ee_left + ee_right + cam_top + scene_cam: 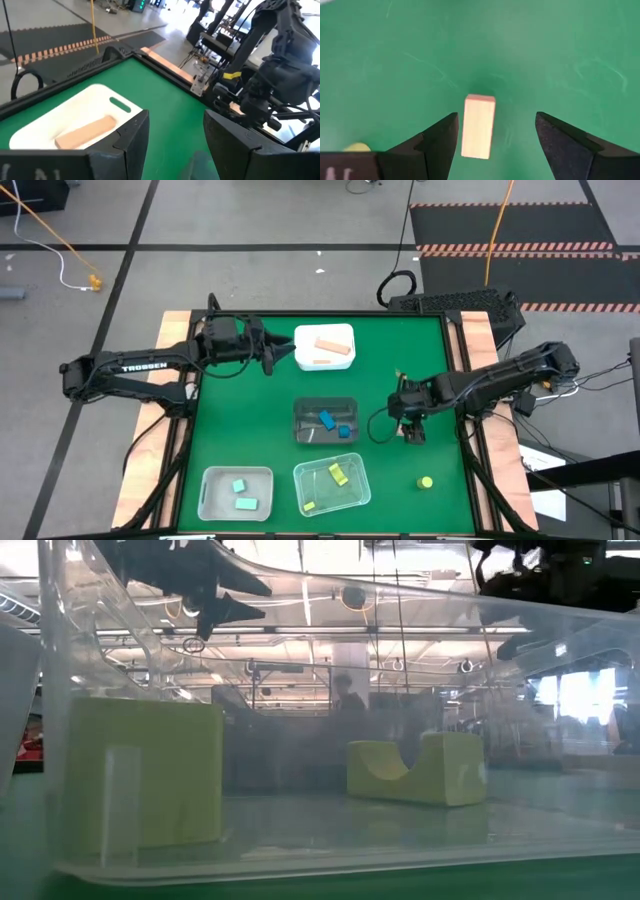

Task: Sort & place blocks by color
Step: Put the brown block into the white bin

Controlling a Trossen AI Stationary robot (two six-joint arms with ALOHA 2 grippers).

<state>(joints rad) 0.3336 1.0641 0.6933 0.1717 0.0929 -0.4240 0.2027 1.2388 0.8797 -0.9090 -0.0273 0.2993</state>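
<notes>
My right tool [492, 137] hangs spread around the tan block [479, 126] lying on the green surface [545, 50], lined up to pinch; my left tool [172, 145] waits spread, empty, beside the white bin [75, 112]

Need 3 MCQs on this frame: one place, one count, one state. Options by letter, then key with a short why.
1. Where is the loose tan block?
A. in the white bin
B. on the green mat between the right claw's fingers
C. in the clear bin

2. How many blue blocks lie in the dark bin?
A. none
B. two
C. four

3. The right claw is:
A. open, not touching the block
B. shut on the block
C. out of view

Key: 1 B, the right wrist view shows it on the mat between the fingers. 2 B, the high view shows two blue blocks. 3 A, gaps show either side of the block.
</notes>
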